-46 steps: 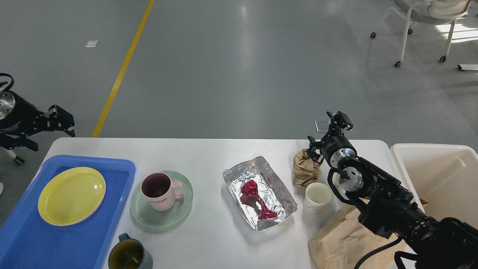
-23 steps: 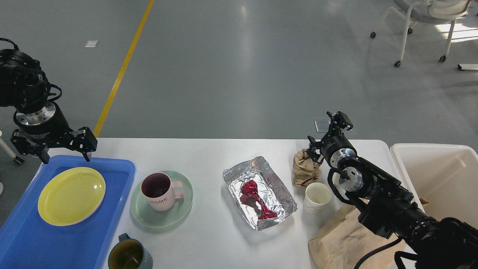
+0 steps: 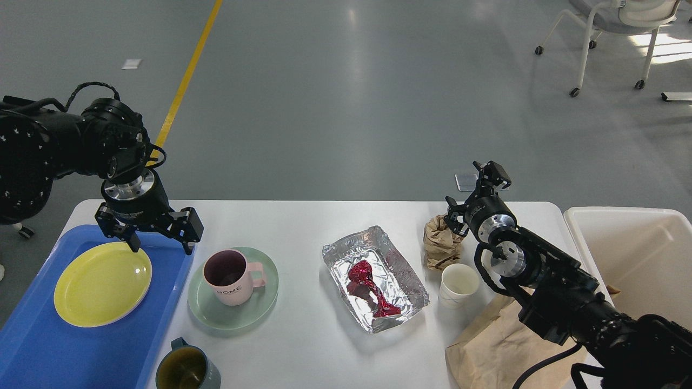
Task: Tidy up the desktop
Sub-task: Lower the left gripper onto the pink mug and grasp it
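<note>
- The white rectangular counter with rounded corners [image 3: 308,227] fills the lower part of the head view, with a grey polished floor beyond it.
- The left claw [image 3: 160,246] hangs over the far right corner of the blue plastic tray [image 3: 32,346], its two fingers spread wide apart and pointing down, holding nothing.
- A round yellow plate [image 3: 102,283] lies in the tray, just under and to the left of that claw.
- Just right of the tray, a pink mug with dark lettering [image 3: 227,276] stands upright on a pale green saucer [image 3: 254,310].
- A grey-green mug [image 3: 186,367] stands at the near edge, touching the tray's right rim.
- Mid-counter sits a crumpled silver foil tray [image 3: 403,275] with a twisted red foil wrapper [image 3: 370,286] lying in it.
- The right claw [image 3: 469,189] sits above a crumpled brown paper ball [image 3: 440,243]; its fingers look parted, with nothing clearly held.
- A white paper cup [image 3: 458,283] stands upright just in front of the paper ball, between the foil tray and the right arm.
- A flat brown paper bag [image 3: 486,346] lies at the near right corner, partly under the arm.
- A cream-white rectangular bin [image 3: 649,254] stands beside the counter's right end.
- A yellow floor line [image 3: 186,81] runs away at the left; a white wheeled chair [image 3: 605,38] stands far right.
</note>
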